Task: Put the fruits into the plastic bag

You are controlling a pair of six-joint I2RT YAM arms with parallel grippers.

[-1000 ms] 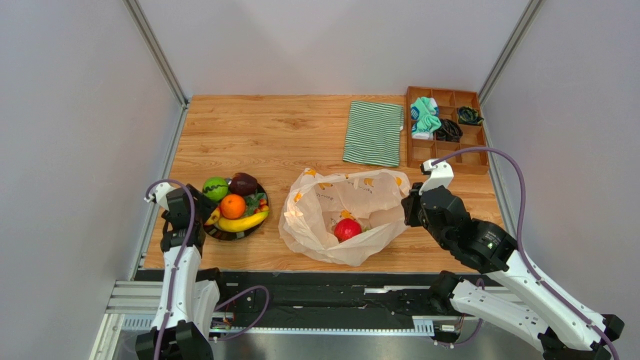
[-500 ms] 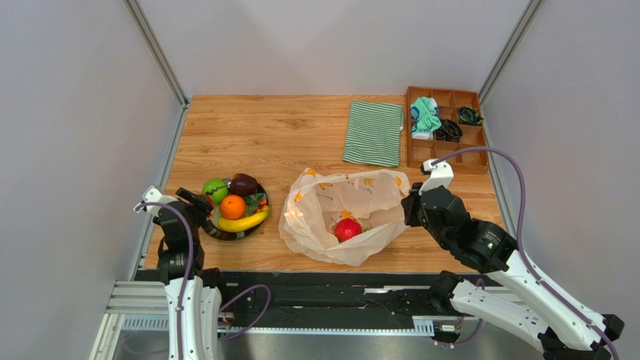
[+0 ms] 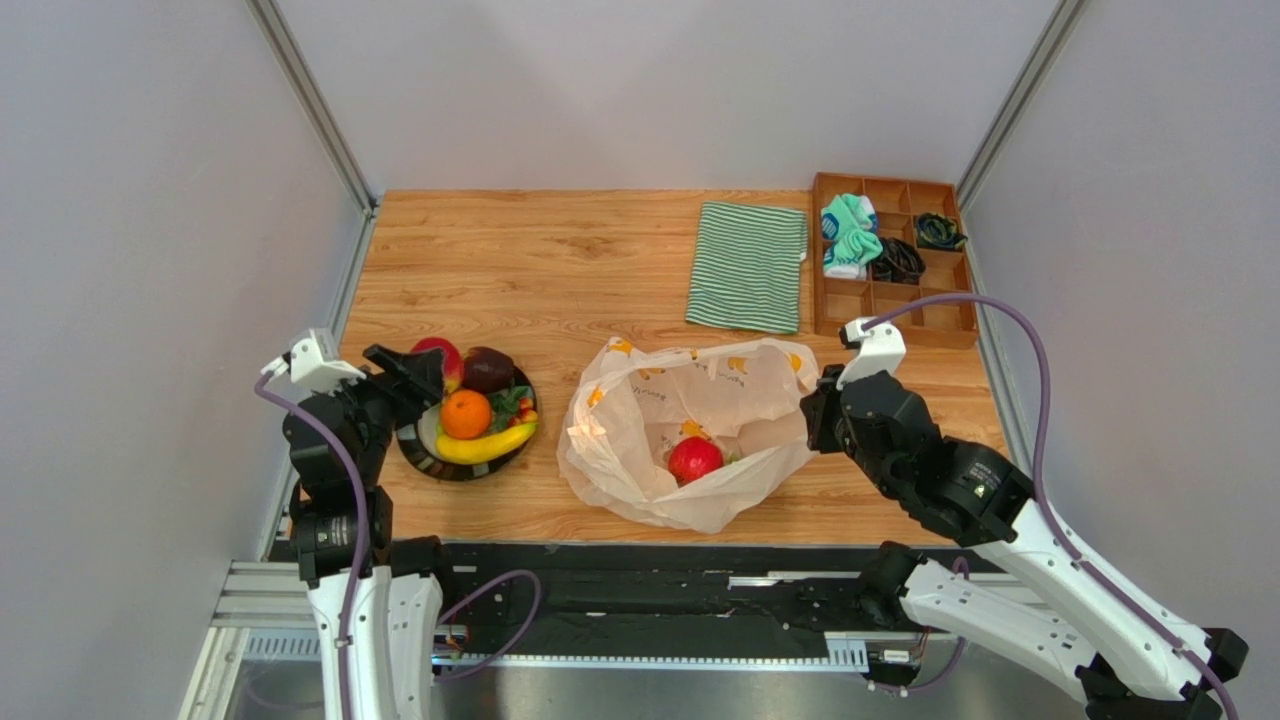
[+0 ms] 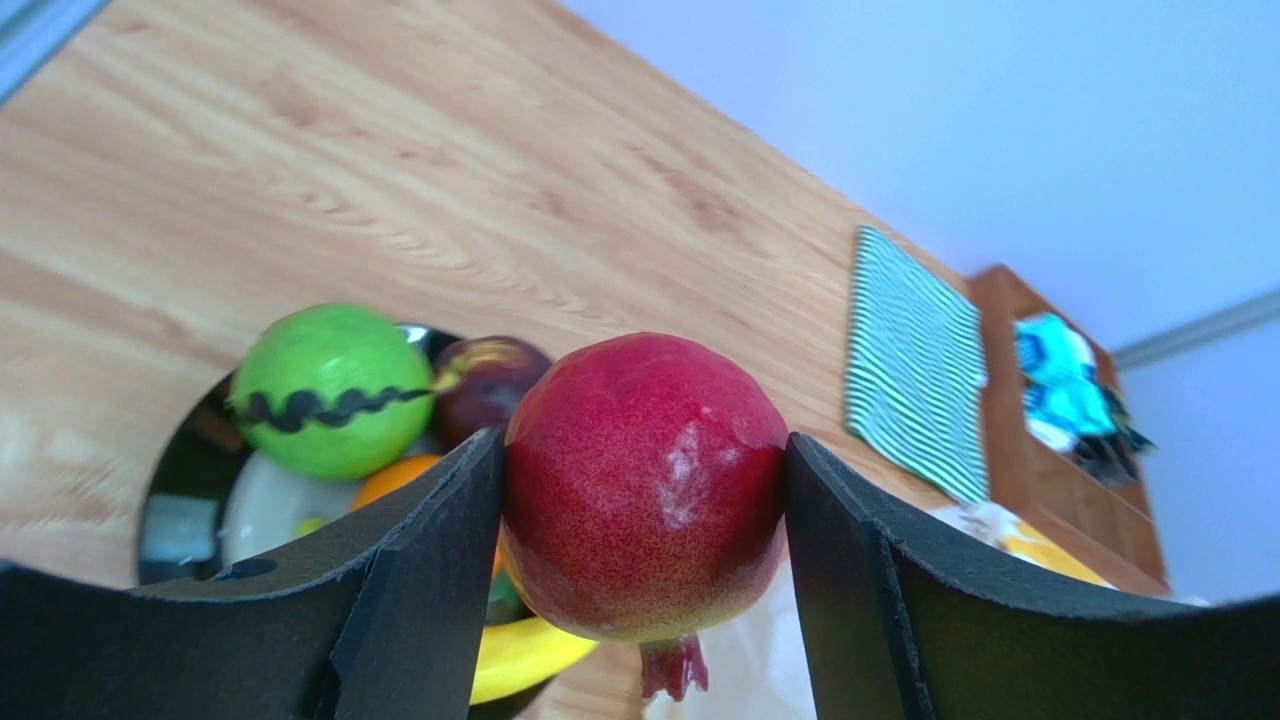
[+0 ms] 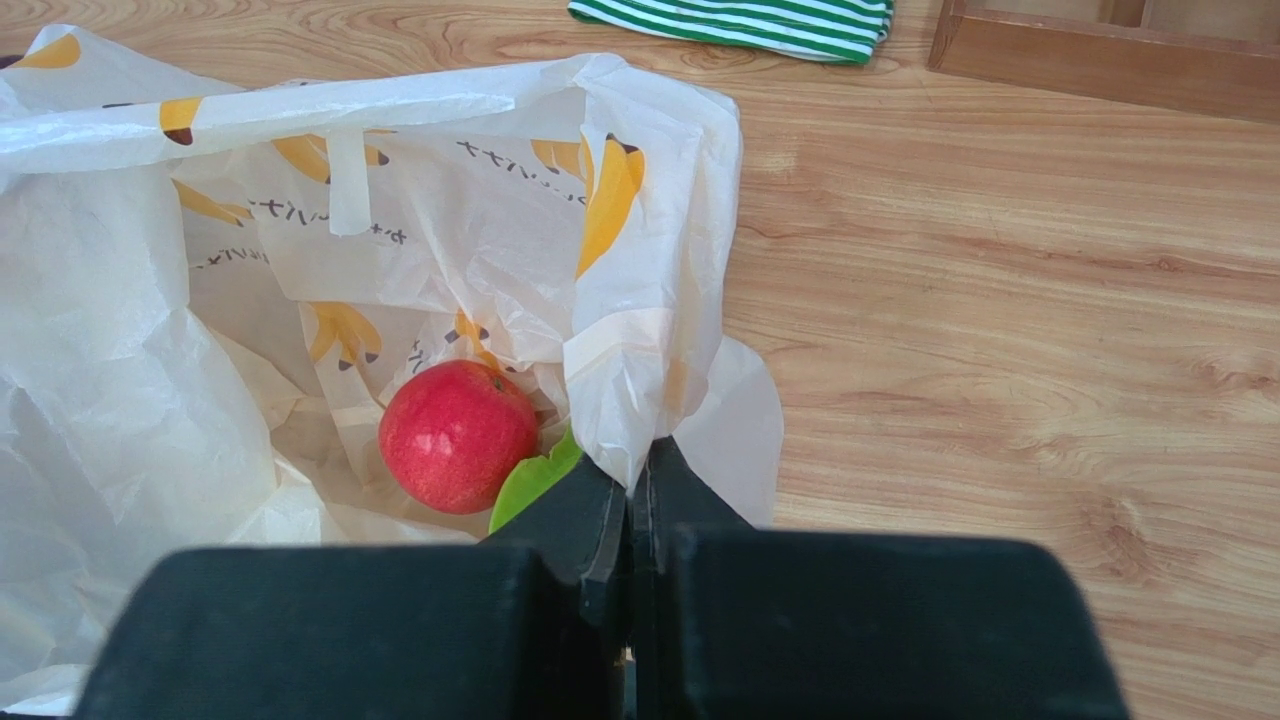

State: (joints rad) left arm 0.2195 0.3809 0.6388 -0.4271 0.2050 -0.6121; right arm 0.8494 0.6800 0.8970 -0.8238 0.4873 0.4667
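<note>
My left gripper [image 3: 422,369] is shut on a dark red round fruit [image 4: 643,483] with a small stem and holds it above the black bowl [image 3: 425,464]. In the bowl lie an orange [image 3: 466,413], a banana [image 3: 489,444], a dark purple fruit [image 3: 487,368] and a green round fruit [image 4: 331,387]. The plastic bag [image 3: 676,428] lies open at mid table. A red apple [image 5: 457,435] and a green piece [image 5: 529,483] lie inside it. My right gripper [image 5: 631,483] is shut on the bag's right rim [image 5: 646,345].
A green-and-white striped cloth [image 3: 747,266] lies at the back. A wooden compartment tray [image 3: 842,308] with small items stands at the back right. Grey walls close in both sides.
My left gripper has risen from the bowl's left side with the dark red fruit in it and now covers the green fruit in the top view. The right arm has not moved.
</note>
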